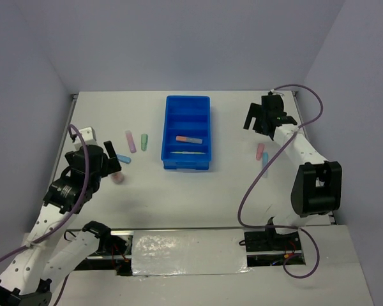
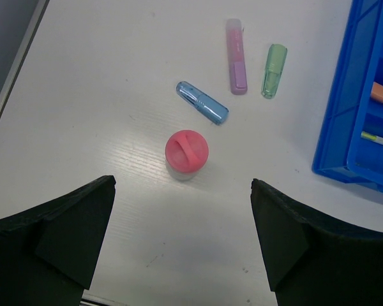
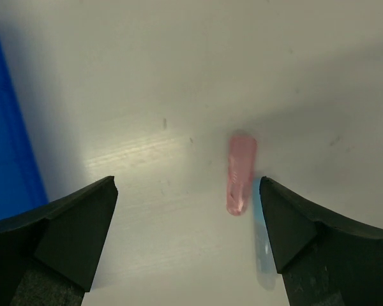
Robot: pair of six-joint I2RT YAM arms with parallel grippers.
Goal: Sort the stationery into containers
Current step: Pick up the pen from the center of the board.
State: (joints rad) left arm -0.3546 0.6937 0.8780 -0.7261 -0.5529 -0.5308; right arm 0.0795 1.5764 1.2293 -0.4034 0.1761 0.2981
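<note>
Bright blue tray (image 1: 168,127), four compartments, mid-worktop toward far edge. Orange-grey marker (image 1: 188,139) and thin yellow stick (image 1: 188,153) in separate near compartments.

Toward left edge:
- Flat pink marker (image 2: 236,56), green marker (image 2: 274,70) and translucent blue marker (image 2: 202,102).
- Chunky pink piece (image 2: 186,153) upright.

Toward right edge: pale pink marker (image 3: 239,173), light blue marker (image 1: 265,164) just beside.

Left gripper (image 2: 182,210) spread wide, empty, held high above the worktop. Right gripper (image 3: 187,191) spread wide, empty.

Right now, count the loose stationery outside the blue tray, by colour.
Pink: 3, long pink marker, upright pink-capped stub, pale pink marker right of blue plastic tray
Blue: 2, translucent blue marker left, light blue marker right
Green: 1, green capped marker
Total: 6
</note>
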